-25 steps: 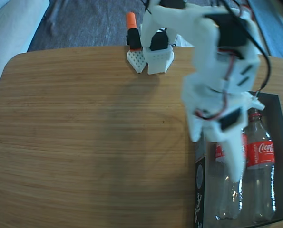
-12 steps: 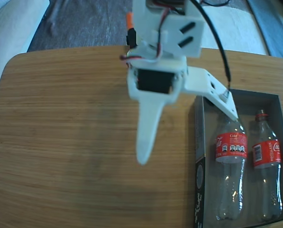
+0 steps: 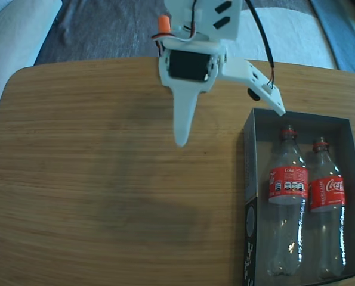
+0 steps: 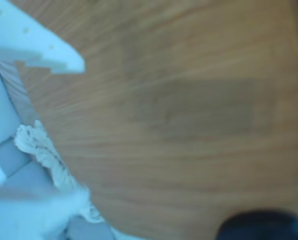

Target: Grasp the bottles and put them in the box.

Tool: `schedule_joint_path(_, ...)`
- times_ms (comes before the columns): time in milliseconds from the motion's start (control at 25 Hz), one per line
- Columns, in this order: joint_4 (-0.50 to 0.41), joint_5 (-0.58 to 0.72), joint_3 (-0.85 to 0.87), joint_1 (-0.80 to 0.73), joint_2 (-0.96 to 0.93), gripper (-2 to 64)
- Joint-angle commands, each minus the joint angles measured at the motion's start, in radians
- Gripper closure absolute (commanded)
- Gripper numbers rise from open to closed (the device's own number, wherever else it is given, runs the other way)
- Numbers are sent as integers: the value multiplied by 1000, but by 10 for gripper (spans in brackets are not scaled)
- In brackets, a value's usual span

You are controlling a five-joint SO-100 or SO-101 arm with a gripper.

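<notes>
Gripper (image 3: 231,128) released and empty: in the fixed view its two white fingers are spread wide, the long one pointing down over the bare tabletop (image 3: 105,179), the shorter one reaching right so that its tip lies over the box's top-left corner. Nothing sits between them. The arm enters from the tabletop's far edge, where its white base and an orange-topped part stand.

Box (image 3: 249,196), shallow and dark grey, lies against the tabletop's right edge and runs on to the near edge; its left side carries black-and-white print. Inside it lie both bottles, side by side and lengthwise, necks toward the far edge.

Larger bottle (image 3: 286,202): left half of the box, clear, red label around its middle, red neck ring just short of the box's far wall.

Smaller bottle (image 3: 327,208): right half, touching or just beside the larger one, its red label showing white Coca-Cola script; its neck stops a little further from the far wall.

The rest of the tabletop is plain wood grain, with the arm's faint shadow left of centre.

The wrist view is blurred: a white finger (image 4: 33,42) at upper left, wood grain over most of the frame, a dark shape at the lower right edge that cannot be identified.
</notes>
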State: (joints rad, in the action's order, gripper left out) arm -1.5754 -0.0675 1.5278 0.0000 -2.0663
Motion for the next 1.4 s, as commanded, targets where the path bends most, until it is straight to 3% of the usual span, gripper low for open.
schedule_joint_path(0, 25, 52, 69, 5, -78, 497)
schedule_joint_path(160, 72, 193, 210, 5, -169, 621)
schedule_joint_path(360, 83, 242, 359, 8, -299, 618)
schedule_joint_path(680, 189, 232, 532, 14, -451, 619)
schedule_joint_path(1000, 370, 232, 811, 23, -620, 619)
schedule_joint_path(1120, 425, 233, 870, 100, -689, 619)
schedule_joint_path(1360, 425, 239, 1014, 101, -853, 619)
